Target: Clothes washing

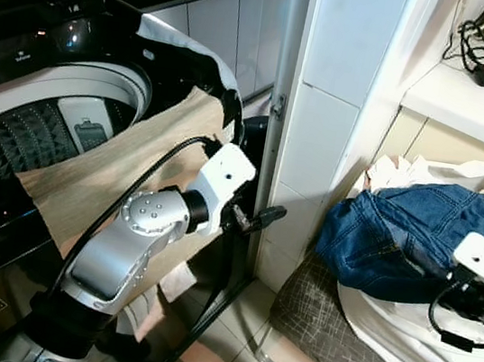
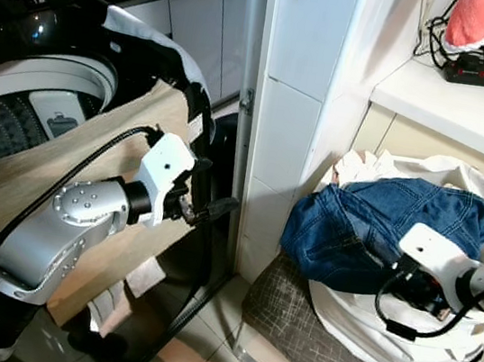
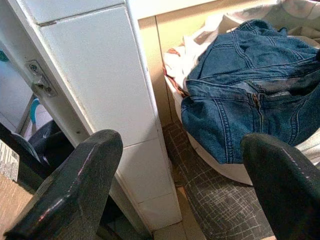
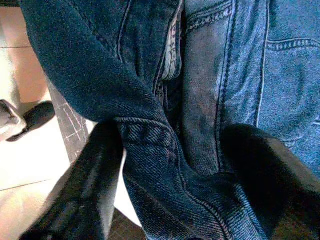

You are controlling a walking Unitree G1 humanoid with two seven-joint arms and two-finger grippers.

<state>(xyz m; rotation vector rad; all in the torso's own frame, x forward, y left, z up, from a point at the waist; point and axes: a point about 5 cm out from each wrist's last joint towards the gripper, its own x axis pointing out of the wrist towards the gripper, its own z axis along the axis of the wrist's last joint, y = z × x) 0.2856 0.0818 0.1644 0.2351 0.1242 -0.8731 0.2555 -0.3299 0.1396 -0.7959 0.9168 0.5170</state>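
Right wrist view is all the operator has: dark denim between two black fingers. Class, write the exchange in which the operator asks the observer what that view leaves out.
Operator: Where do these jeans lie?
Observer: The blue jeans lie on top of a white laundry bag, below a white shelf.
Operator: Where is the washer?
Observer: The washing machine is on the robot's left, lid up, with a tan cloth draped over its rim.
Operator: What is the left gripper doing?
Observer: The left gripper is open and holds nothing, beside the white tiled pillar.
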